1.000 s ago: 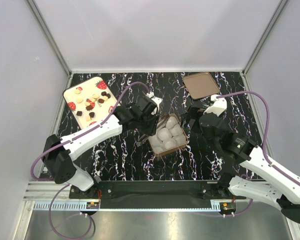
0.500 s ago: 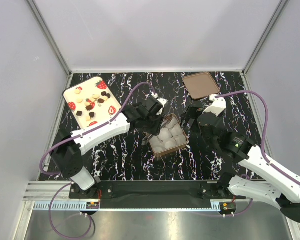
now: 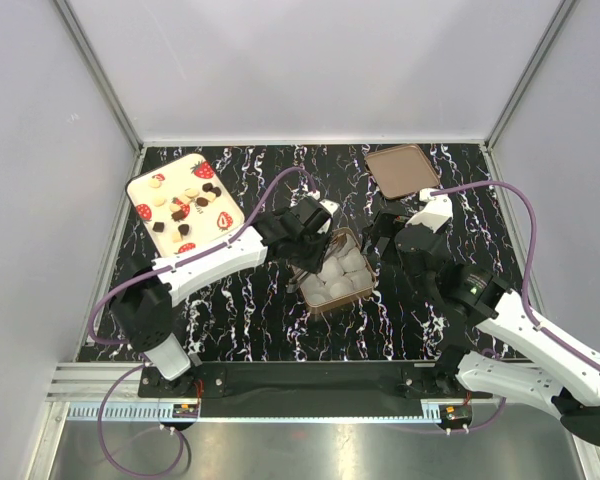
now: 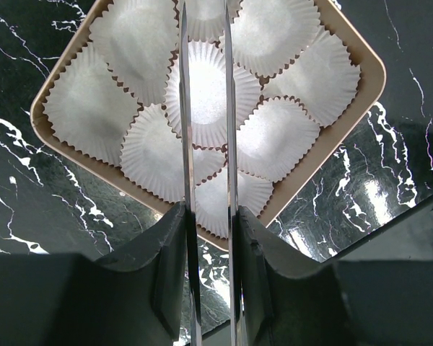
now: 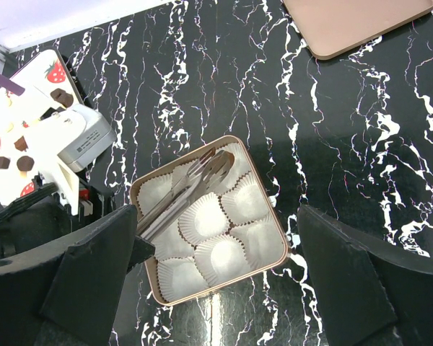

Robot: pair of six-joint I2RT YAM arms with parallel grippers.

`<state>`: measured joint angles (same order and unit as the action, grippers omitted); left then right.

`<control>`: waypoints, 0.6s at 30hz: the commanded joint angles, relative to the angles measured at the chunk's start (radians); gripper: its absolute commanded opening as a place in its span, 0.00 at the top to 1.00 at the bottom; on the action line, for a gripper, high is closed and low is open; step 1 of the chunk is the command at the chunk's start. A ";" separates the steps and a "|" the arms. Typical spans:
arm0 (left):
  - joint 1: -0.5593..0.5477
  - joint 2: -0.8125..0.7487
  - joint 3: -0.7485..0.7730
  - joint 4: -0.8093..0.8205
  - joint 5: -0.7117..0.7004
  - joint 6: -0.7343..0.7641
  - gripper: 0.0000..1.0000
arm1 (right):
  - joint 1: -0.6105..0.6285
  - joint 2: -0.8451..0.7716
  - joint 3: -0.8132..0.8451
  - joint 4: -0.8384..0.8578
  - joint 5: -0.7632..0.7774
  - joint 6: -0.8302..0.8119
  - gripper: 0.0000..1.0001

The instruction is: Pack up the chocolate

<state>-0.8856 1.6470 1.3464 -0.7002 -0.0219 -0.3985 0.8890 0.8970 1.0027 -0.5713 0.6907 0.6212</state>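
Note:
Dark brown and cream-white chocolates (image 3: 180,210) lie on a cream tray with strawberry prints (image 3: 140,185) at the far left; some also show in the right wrist view (image 5: 25,162). A tan square box (image 3: 320,308) of white paper cups (image 4: 209,94) sits at the table's middle. My left gripper (image 3: 305,262) is shut on metal tongs (image 4: 184,108), whose tips reach over the box's far cups (image 5: 216,162). I see no chocolate in the tongs. My right gripper (image 3: 380,237) is open and empty, just right of the box (image 5: 224,285), with its fingers spread wide.
A brown lid (image 3: 402,170) lies at the far right, also seen in the right wrist view (image 5: 361,21). Black marbled table surface surrounds the box. Grey walls close in the table at left, back and right.
My left arm has moved slightly right and down, keeping the tongs over the box's cups. The right arm has hardly moved.

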 commanded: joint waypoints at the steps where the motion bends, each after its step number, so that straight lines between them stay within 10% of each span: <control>1: -0.007 -0.003 0.043 0.051 -0.013 -0.010 0.67 | -0.007 -0.009 0.001 0.033 0.033 0.000 0.00; 18: -0.009 -0.021 0.069 0.038 -0.018 -0.014 0.55 | -0.007 -0.020 -0.001 0.028 0.026 0.012 0.00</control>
<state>-0.8894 1.6508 1.3582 -0.7013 -0.0235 -0.4049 0.8890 0.8959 1.0027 -0.5720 0.6903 0.6224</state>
